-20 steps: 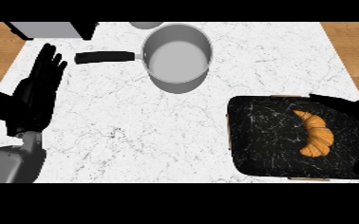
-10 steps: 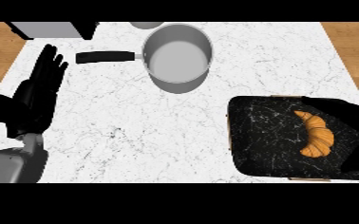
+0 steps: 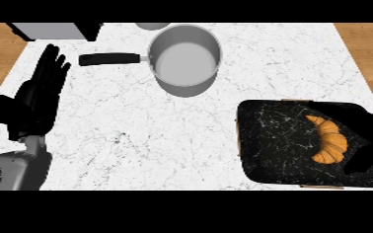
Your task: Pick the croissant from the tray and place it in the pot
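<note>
1. The croissant (image 3: 329,139) is lying on the dark speckled tray (image 3: 273,143) at the right of the white marble surface (image 3: 146,128), toward the tray's right side, with nothing gripping it
2. The grey pot (image 3: 185,60) is sitting well apart from the tray, up and to the left, its black handle (image 3: 109,58) pointing left and its inside showing nothing in it
3. The left hand (image 3: 38,96) is resting at the left edge, fingers straight and up, holding nothing
4. A black shape (image 3: 360,162) is showing at the tray's lower right corner, just beside the croissant; it is probably the right hand, but I cannot tell how its fingers are set
5. The step in hand looks like the approach to the pick; the next move is calling for that hand to settle over the croissant and curl round it before carrying it across to the pot
</note>
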`<control>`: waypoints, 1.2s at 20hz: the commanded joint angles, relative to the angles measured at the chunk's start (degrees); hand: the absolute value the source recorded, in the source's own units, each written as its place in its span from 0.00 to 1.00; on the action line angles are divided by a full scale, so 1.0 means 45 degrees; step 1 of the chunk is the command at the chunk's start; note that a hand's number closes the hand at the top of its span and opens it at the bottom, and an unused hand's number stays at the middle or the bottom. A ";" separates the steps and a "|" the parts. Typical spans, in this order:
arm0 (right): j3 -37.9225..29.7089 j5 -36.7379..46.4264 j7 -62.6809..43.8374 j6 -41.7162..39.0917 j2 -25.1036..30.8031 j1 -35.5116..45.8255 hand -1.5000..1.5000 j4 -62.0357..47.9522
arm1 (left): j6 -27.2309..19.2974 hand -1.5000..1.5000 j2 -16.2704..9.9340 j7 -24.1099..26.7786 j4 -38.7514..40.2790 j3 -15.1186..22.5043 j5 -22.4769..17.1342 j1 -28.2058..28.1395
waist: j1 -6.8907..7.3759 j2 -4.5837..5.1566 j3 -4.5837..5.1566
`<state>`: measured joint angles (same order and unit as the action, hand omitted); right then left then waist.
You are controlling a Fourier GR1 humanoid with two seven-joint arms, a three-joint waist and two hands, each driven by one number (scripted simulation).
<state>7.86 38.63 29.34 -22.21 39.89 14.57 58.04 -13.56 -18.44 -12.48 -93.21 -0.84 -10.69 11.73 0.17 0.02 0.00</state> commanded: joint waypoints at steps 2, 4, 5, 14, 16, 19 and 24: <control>-0.0149 0.0892 0.1163 0.0608 -0.0157 -0.0485 0.00 -0.0659 | 0.0670 0.50 0.0142 0.0532 0.0469 -0.0615 -0.0046 -0.0002 | -0.0038 0.0000 -0.0001; 0.0528 0.1556 0.1922 0.0866 -0.0147 0.0477 1.00 -0.1143 | 0.0875 0.50 -0.0283 0.0179 0.0117 -0.0807 -0.0275 -0.0046 | 0.0074 0.0013 -0.0006; 0.0574 0.1671 0.1384 0.1355 -0.0708 0.0366 1.00 -0.0524 | 0.0028 0.50 0.0340 -0.0265 -0.0554 -0.0034 0.0471 -0.0225 | 0.0041 -0.0008 -0.0006; 0.0049 0.2635 0.3014 0.2316 -0.1085 0.0230 1.00 -0.1981 | 0.0773 0.50 0.0710 0.0390 0.0037 -0.0458 0.0656 -0.0185 | -0.0006 0.0006 -0.0003; 0.0026 0.2825 0.2812 0.1910 -0.1327 0.0917 1.00 -0.2203 | 0.0683 0.50 0.0545 -0.0355 -0.0543 -0.0746 0.0552 -0.0142 | 0.0042 0.0000 -0.0004; 0.1601 0.3051 -0.1579 0.1637 -0.5559 0.1469 1.00 0.0218 | 0.0805 0.50 0.0650 0.0031 0.0083 -0.0312 0.0555 0.0014 | 0.0495 -0.0115 0.0082; 0.2198 0.3586 -0.3499 0.1413 -0.7718 0.2361 1.00 0.0709 | 0.0998 0.50 0.0757 0.0014 0.0111 -0.0024 0.0525 0.0190 | 0.1376 -0.0062 0.0136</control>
<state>14.93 54.68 22.08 -17.22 17.83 23.26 60.24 -9.73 -15.22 -12.30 -92.97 -1.58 -8.12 12.22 3.51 -1.17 2.21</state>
